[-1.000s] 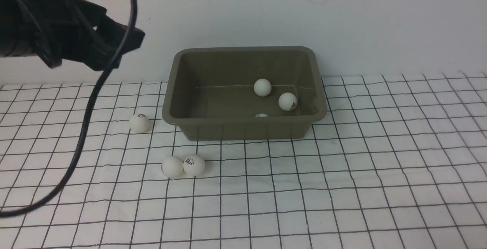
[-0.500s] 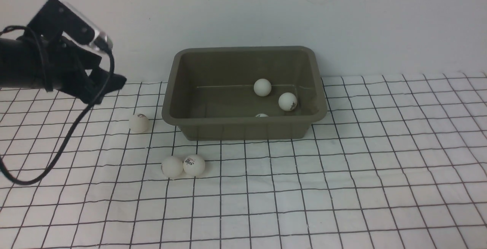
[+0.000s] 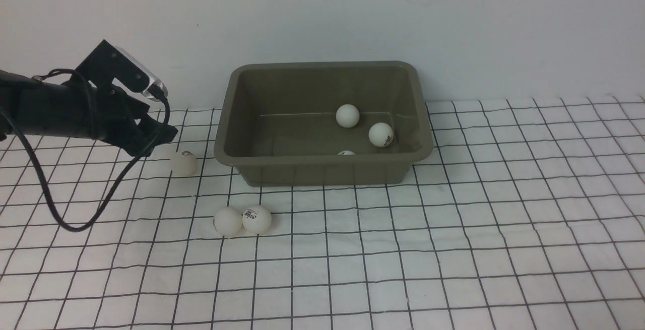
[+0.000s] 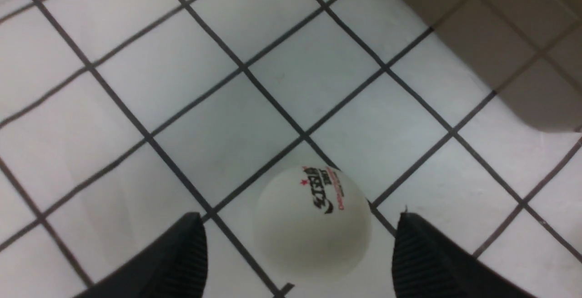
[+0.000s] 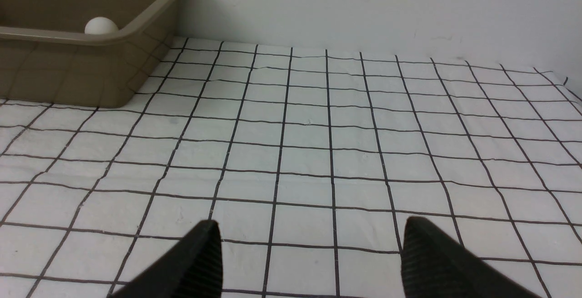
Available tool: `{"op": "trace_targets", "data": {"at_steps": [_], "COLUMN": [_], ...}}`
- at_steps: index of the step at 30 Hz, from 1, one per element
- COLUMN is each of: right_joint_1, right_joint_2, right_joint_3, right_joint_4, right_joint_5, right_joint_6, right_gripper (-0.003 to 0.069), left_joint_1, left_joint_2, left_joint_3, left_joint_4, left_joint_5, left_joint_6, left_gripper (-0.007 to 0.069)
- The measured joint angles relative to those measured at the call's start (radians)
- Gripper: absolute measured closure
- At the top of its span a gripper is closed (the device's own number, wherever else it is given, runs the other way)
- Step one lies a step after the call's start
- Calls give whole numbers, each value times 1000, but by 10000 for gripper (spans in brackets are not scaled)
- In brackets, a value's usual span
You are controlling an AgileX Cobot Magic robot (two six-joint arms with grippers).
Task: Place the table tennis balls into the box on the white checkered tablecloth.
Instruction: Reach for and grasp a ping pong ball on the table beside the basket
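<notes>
The white checkered tablecloth (image 3: 453, 249) is the biggest thing I see. It has thin black lines and a few soft wrinkles. The box (image 3: 322, 175) sits on it at the back, close to the wall.

My left gripper (image 3: 162, 136) hangs low on the left side of the box. Its jaws are spread wide, still above and short of the lone ball (image 3: 184, 163), and they do not touch it. My right gripper (image 5: 309, 227) shows only in its own camera, well above the cloth to the right of the box. Its jaws are spread with nothing between them.

Three balls are in the box: the back ball (image 3: 347, 116), the marked ball (image 3: 381, 134) near it, and the hidden ball (image 3: 346, 153), which only peeks over the near wall. On the cloth in front of the box's left end, the plain ball (image 3: 228, 220) and the printed ball (image 3: 257, 219) touch.

The lone ball has dark letters, a tiny red star and small red words. They are too blurry for me to read.
</notes>
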Motion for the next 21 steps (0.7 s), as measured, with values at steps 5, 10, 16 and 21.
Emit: {"op": "trace_targets", "data": {"at_steps": [5,10,16,21], "right_joint_1": [0,0,0,0], "right_joint_2": [0,0,0,0], "right_joint_3": [0,0,0,0], "right_joint_4": [0,0,0,0], "right_joint_5": [0,0,0,0], "right_joint_6": [0,0,0,0], "right_gripper": [177,177,177,177], "left_joint_1": [-27,-43,-42,-42], "left_joint_2": [46,51,50,-10], "left_joint_3": [0,0,-1,-1], "left_joint_4": [-13,-57,-24,-4], "left_joint_5": [-20,-79,-113,-88], "left_joint_6": [11,32,-31,-37], "left_gripper": [132,160,279,279]}}
